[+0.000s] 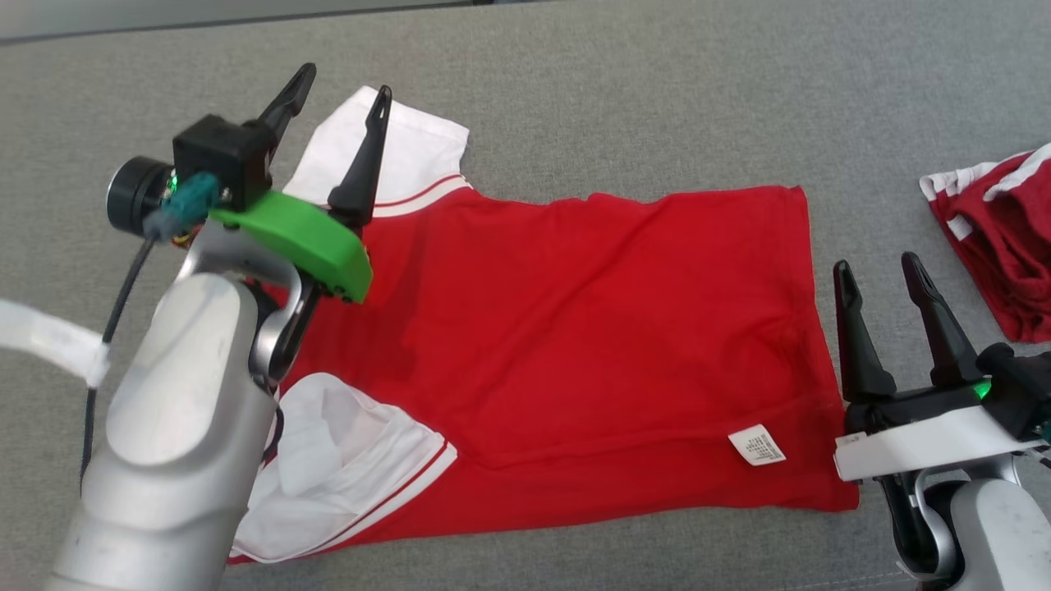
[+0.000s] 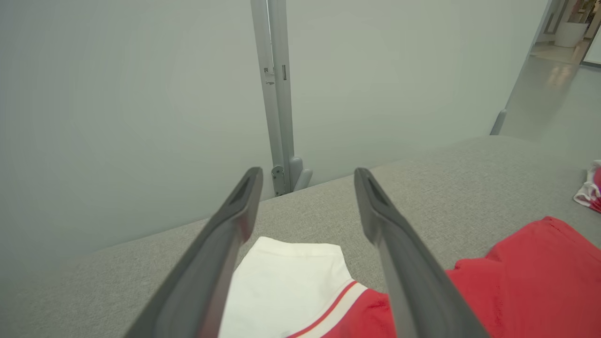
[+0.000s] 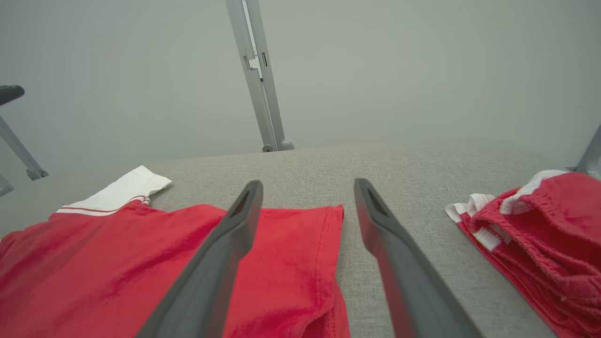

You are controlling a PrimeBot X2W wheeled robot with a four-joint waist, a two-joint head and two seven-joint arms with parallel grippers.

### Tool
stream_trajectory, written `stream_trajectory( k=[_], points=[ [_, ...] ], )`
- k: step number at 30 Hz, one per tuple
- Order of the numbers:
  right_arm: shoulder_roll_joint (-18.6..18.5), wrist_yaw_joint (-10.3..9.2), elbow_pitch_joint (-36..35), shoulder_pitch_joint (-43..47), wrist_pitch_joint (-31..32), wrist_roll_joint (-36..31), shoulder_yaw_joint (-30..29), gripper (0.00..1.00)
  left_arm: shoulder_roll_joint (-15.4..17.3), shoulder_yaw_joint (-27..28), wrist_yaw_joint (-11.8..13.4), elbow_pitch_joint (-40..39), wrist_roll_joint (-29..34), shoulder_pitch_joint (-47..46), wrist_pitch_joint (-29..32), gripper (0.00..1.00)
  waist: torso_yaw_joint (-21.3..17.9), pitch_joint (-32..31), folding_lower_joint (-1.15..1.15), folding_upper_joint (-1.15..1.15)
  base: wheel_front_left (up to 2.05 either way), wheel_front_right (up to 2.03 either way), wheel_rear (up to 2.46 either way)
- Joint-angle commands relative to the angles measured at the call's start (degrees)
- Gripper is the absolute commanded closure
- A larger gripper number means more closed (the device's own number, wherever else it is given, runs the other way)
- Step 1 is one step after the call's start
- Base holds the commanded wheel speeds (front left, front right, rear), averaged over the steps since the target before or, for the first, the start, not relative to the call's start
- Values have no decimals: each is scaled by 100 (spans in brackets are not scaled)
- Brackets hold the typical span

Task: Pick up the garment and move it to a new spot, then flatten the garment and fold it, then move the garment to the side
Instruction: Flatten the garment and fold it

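Head view: red, white-sleeved T-shirt (image 1: pixel 575 328) spread flat, label showing — left gripper (image 1: pixel 346 80), right gripper (image 1: pixel 877 263) both released.

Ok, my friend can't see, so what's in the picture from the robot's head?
A red T-shirt with white sleeves lies spread flat on a grey surface. The open left gripper is over its far sleeve, the open right gripper sits beside its hem, and another red garment lies bunched at the right.

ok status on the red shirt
Left gripper open over white sleeve, right gripper open by hem. Red-and-white fabric shirt flat, unfolded. Crumpled red garment apart, rightward.
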Motion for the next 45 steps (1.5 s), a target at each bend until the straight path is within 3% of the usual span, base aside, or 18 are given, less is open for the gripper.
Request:
stream_trajectory(
  k=[1, 8, 18, 20, 21, 29, 41, 43, 44, 45],
  points=[
    [-4, -8, 42, -129, -45, 31, 43, 0, -8, -33, -35, 266, -130, -251, 66, 0, -310, 471, 0, 0, 0, 0, 0],
    [12, -8, 245, -581, -203, 113, 365, 0, 103, -402, -101, 2167, -568, -1517, 557, 0, -735, 1027, 0, 0, 0, 0, 0],
    [-47, -8, 498, -930, -304, 233, 517, 0, 388, -997, -102, 3720, -1414, -2319, 894, 0, -1068, 1416, 0, 0, 0, 0, 0],
    [-92, -8, 538, -1007, -307, 257, 467, 0, 354, -1113, -103, 3888, -1563, -2328, 958, 87, -1068, 1426, 0, 0, 0, 0, 0],
    [-126, -8, 550, -1063, -310, 249, 437, 0, 352, -1182, -104, 3946, -1604, -2313, 989, 100, -1061, 1429, 0, 0, 0, 0, 0],
    [-456, -8, 909, -1845, -185, 384, 530, 0, 334, -1534, -103, 4082, -1873, -2499, 569, 100, -889, 1383, 0, 0, 0, 0, 0],
    [-954, -8, 2596, -3068, 313, 1180, 1773, 0, 213, -2064, -104, 4119, -2250, -2881, -8, 100, -474, 1443, 0, 0, 0, 0, 0],
    [-1092, -8, 2811, -3238, 410, 1420, 1962, 61, 243, -2167, -104, 4123, -2343, -2921, -152, 100, -421, 1425, 0, 0, 0, 0, 0],
    [-1147, -8, 2844, -3295, 431, 1488, 2009, 86, 250, -2200, -104, 4111, -2379, -2938, -196, 100, -408, 1416, 0, 0, 0, 0, 0],
    [-1199, -8, 2868, -3342, 447, 1556, 2053, 100, 258, -2229, -104, 4103, -2414, -2955, -233, 100, -395, 1403, 0, 0, 0, 0, 0]
  ],
)
